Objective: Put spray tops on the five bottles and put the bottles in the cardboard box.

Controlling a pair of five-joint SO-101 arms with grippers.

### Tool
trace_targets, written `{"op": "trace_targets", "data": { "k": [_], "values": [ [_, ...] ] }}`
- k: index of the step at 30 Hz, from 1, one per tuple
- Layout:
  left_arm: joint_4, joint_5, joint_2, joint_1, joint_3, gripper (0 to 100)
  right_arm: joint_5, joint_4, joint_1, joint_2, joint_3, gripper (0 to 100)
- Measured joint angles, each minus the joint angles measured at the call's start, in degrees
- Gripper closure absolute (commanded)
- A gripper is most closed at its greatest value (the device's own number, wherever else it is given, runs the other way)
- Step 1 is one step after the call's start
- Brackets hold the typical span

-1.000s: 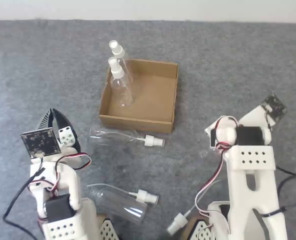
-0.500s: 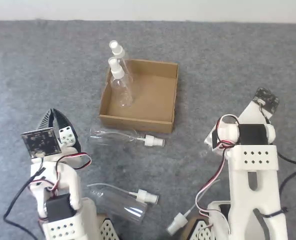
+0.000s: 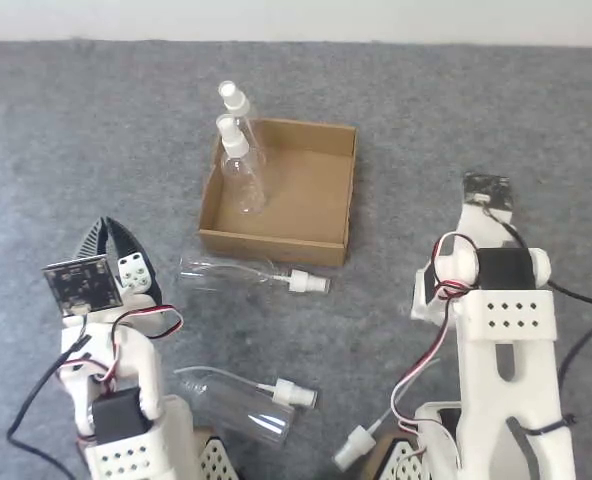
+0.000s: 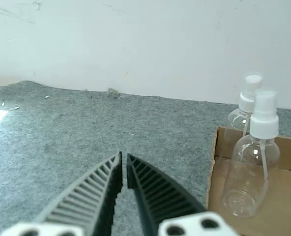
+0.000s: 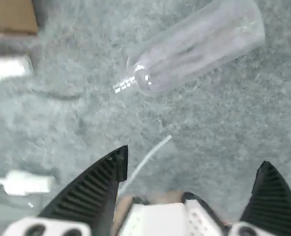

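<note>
The cardboard box (image 3: 326, 240) sits mid-table. A capped clear bottle (image 3: 242, 170) stands inside its left side, and a second capped bottle (image 3: 235, 108) stands right behind it at the far left corner. Both bottles (image 4: 250, 162) (image 4: 244, 105) and the box (image 4: 215, 169) appear in the left wrist view, beyond my shut left gripper (image 4: 124, 162) (image 3: 109, 238). An uncapped bottle (image 3: 238, 272) lies in front of the box; another (image 3: 244, 410) lies near the front edge. My right gripper (image 5: 193, 157) hangs open above an uncapped bottle (image 5: 194, 46) lying on the carpet.
A loose spray top (image 3: 356, 445) lies at the foot of the right arm (image 3: 496, 310). Two white spray tops (image 5: 22, 182) (image 5: 8, 66) and a thin dip tube (image 5: 145, 157) lie on the grey carpet (image 3: 456, 110) near the uncapped bottles.
The right arm's wrist has swung leftward and forward, its camera board moving from the far right to above the arm. The left arm, bottles and box have stayed put.
</note>
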Motion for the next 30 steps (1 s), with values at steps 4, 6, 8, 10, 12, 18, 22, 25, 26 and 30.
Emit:
{"op": "trace_targets", "data": {
  "k": [4, 6, 8, 10, 12, 18, 22, 25, 26, 30],
  "values": [
    [0.00, -0.70, 0.00, 0.00, 0.00, 99, 14.59, 0.70, 0.00, 0.00, 0.00, 72.7],
    [0.00, -0.79, 0.00, 0.00, 0.00, 99, 22.95, 0.79, -0.09, 0.00, 0.00, 77.8],
    [0.00, -0.97, 0.00, 0.00, 0.00, 99, 31.21, 0.79, -0.09, 0.00, 0.00, 80.7],
    [0.00, -0.97, 0.00, 0.00, 0.00, 99, 39.47, 0.79, -0.09, 0.00, 0.00, 80.3],
    [0.00, -0.97, 0.00, 0.00, 0.00, 99, 47.12, 0.79, -0.09, 0.00, 0.00, 79.9],
    [0.00, -0.97, 0.00, 0.00, 0.00, 99, 59.96, 0.79, -0.18, 0.00, 0.00, 80.0],
    [0.00, -0.97, 0.00, 0.00, 0.00, 99, 66.37, 0.79, -0.18, 0.00, 0.00, 80.0],
    [0.00, -0.97, 0.00, 0.00, 0.00, 99, 70.77, 0.79, -0.18, 0.00, 0.00, 79.9],
    [0.00, -0.97, 0.00, 0.00, 0.00, 99, 72.26, 0.79, -0.18, 0.00, 0.00, 79.9],
    [0.00, -0.97, 0.00, 0.00, 0.00, 99, 78.07, 0.79, -0.18, 0.00, 0.53, 79.9]
  ]
}}
